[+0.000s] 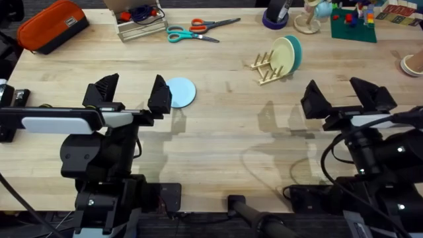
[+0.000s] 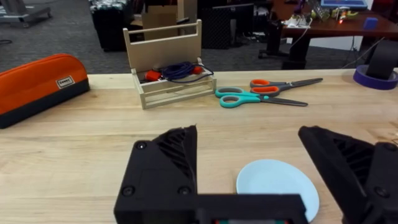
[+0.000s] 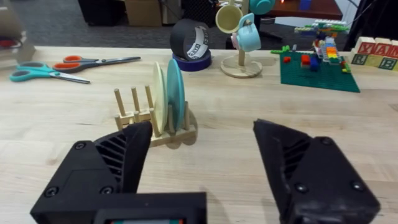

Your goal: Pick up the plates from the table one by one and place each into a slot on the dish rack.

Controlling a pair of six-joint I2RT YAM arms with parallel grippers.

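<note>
Left tool [image 1: 133, 92] hangs spread wide just beside the light blue plate [image 1: 180, 92], which lies flat on the tabletop [image 1: 218, 139] — right tool [image 1: 348, 94] also spread, empty; yellow plate [image 1: 283, 55] and teal plate [image 1: 294, 50] stand in the dish rack [image 1: 267, 66]

Two plates [image 3: 168, 96] upright (racked), end effector [image 3: 202, 165] open

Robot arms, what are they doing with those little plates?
They are putting plates into a wooden dish rack. The pale yellow plate and the teal plate already stand upright in its slots. The light blue plate lies flat on the table, and the left gripper sits open right beside it, holding nothing. The right gripper is open too, empty, facing the rack.
</note>
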